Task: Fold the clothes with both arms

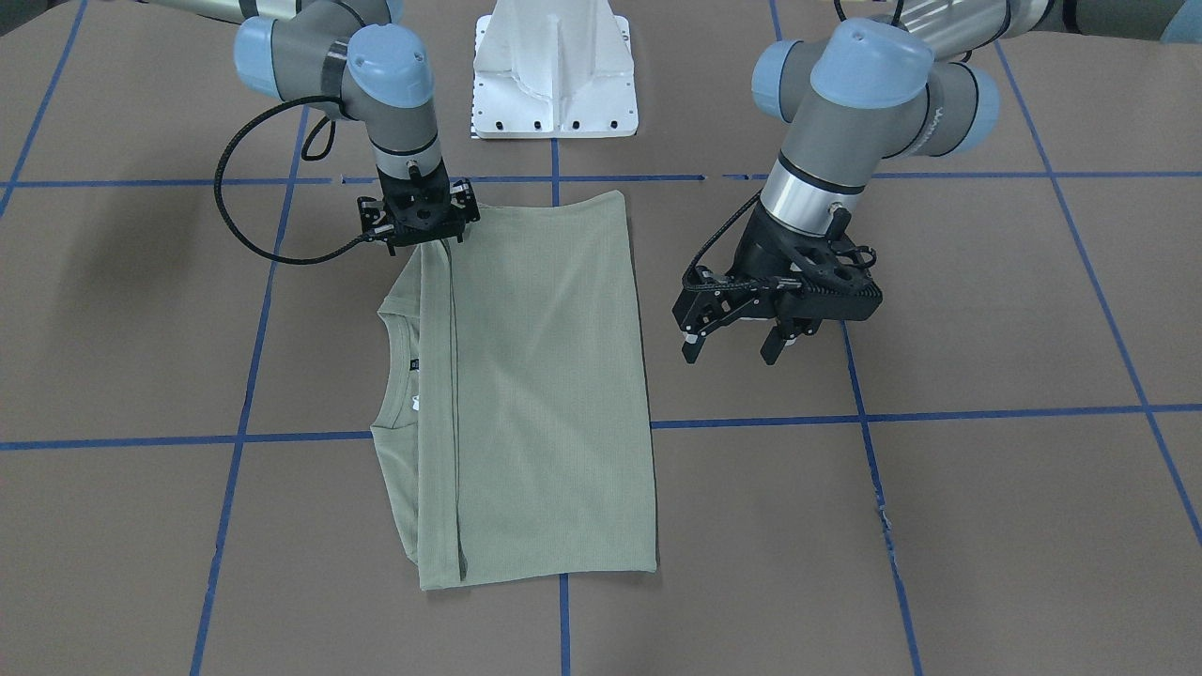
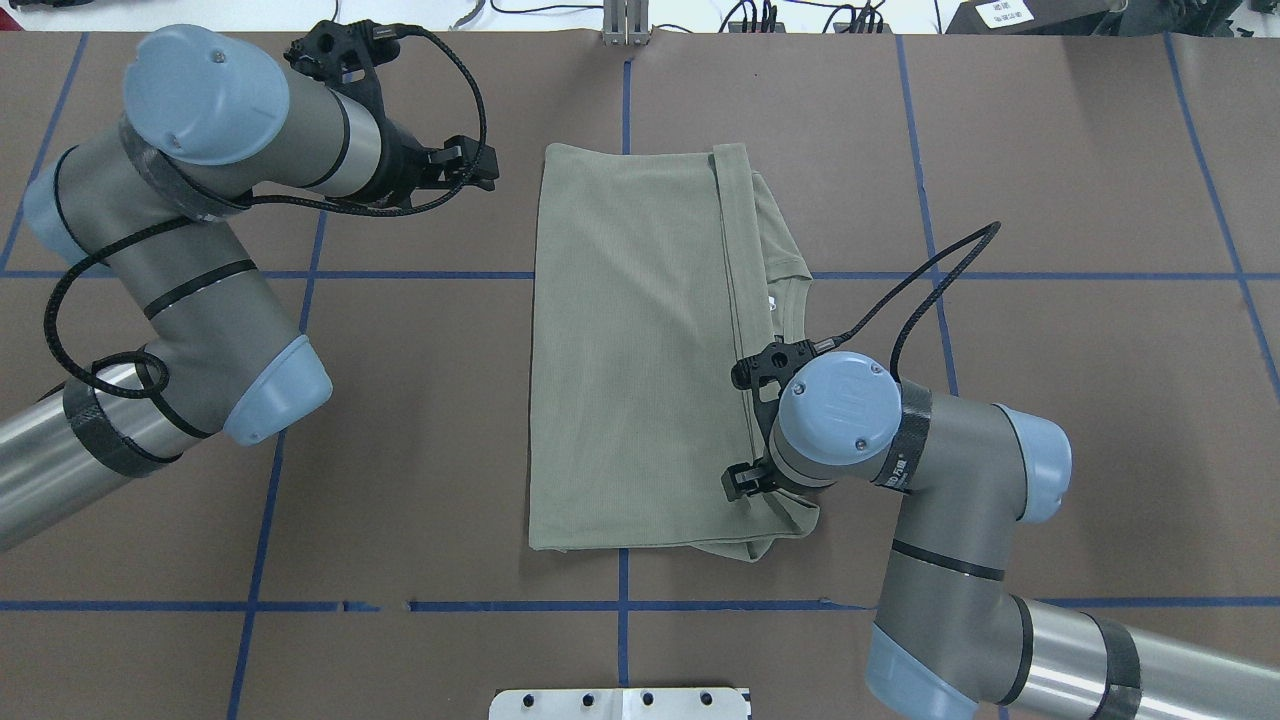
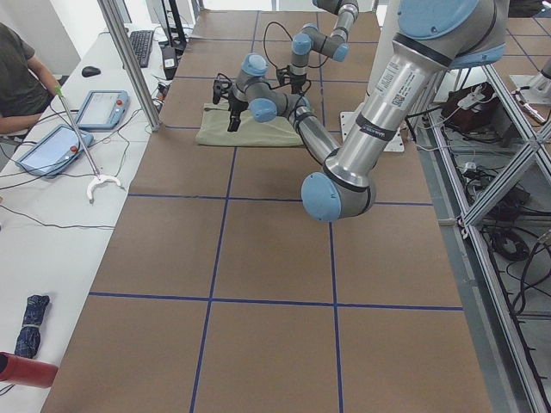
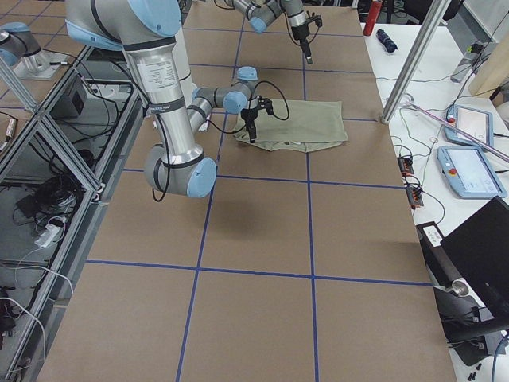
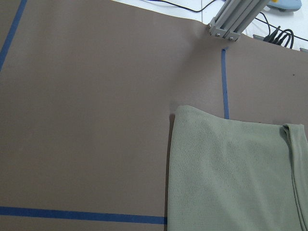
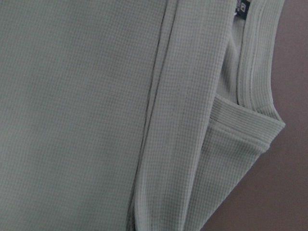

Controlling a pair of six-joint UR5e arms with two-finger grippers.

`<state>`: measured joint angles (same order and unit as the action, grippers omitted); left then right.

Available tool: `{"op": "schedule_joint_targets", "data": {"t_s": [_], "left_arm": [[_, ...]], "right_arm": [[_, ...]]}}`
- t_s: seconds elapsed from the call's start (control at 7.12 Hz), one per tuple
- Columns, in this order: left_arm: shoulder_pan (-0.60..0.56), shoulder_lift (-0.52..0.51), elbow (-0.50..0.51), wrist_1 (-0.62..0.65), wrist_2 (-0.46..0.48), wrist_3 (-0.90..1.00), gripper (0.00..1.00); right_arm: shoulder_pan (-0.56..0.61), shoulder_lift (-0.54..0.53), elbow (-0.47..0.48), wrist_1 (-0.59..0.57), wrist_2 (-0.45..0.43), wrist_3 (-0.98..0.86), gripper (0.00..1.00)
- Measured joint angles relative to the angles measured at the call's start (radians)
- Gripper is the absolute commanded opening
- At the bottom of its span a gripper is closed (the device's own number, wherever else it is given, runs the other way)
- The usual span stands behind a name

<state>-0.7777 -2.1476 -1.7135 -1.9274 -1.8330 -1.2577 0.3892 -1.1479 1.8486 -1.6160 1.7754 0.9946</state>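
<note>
As it lies on my screens, the green shirt (image 1: 545,376) is flat on the brown table (image 1: 986,526), folded into a tall rectangle. A narrow band of fabric is doubled over along the collar side.

The ribbed collar (image 6: 257,53) opens just beyond that band. Inside it I see a small black neck label (image 6: 241,6) with a pale mark too small for me to read, and a white tag (image 1: 414,404) whose print I cannot make out either.

The right gripper (image 1: 420,230) points straight down onto the end of the band, at the corner of the shirt nearest the robot. Its tips are wide open and not pinching the fabric.

The left gripper (image 1: 731,349) hangs over bare table on the opposite side. Its fingers (image 1: 691,352) are spread wide with nothing between them, and the shirt's plain folded edge is close beside them but not touching.

Blue tape lines (image 1: 939,413) cross the table in a grid, and the white base plate (image 1: 554,84) sits behind the shirt. Off to the side, a person (image 3: 17,64) sits at a bench with two tablets (image 3: 102,107).
</note>
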Motion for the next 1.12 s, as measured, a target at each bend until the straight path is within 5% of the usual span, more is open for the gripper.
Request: {"op": "schedule_joint_targets", "data": {"t_s": [1.12], "left_arm": [[0.0,-0.003,-0.01,-0.016,-0.002,-0.003,1.0]], "right_arm": [[0.012,-0.018,-0.015,-0.027,0.01,-0.009,1.0]]}}
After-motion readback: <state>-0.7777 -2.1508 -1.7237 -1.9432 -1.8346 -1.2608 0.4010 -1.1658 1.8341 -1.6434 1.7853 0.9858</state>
